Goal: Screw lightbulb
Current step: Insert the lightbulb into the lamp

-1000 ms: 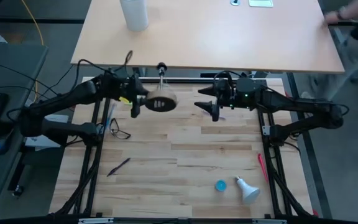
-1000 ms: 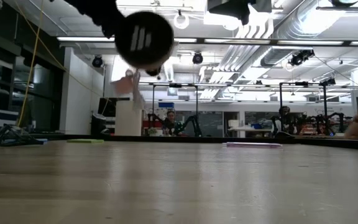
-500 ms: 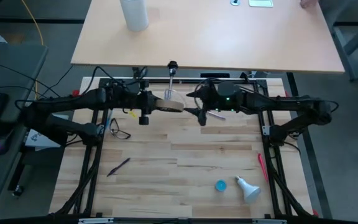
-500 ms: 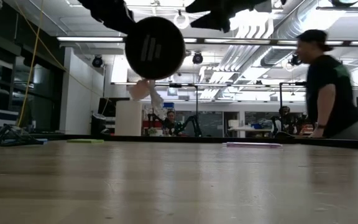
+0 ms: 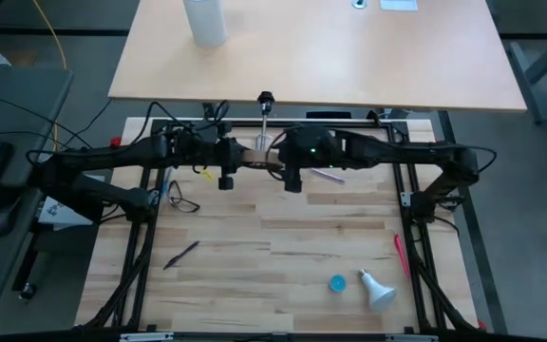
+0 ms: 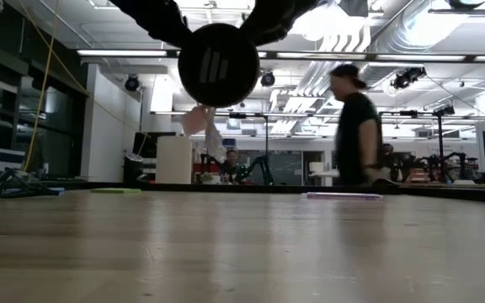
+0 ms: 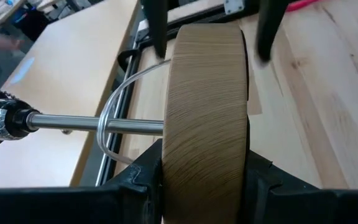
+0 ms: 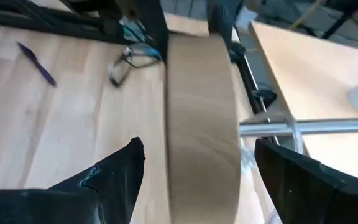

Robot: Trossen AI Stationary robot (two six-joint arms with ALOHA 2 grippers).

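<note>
- The left gripper (image 5: 226, 167) was clamped on the rim of the wooden disc base (image 7: 207, 118), held edge-up above the table's far middle, its arm stretched level from the left.
- The right gripper (image 5: 291, 173) straddled that disc with fingers (image 8: 114, 171) spread wide, not gripping.
- The lightbulb (image 5: 376, 289) lay loose on the wooden table (image 5: 254, 247) at the near right, screw base pointing up-left toward a blue cap (image 5: 336, 283).
</note>
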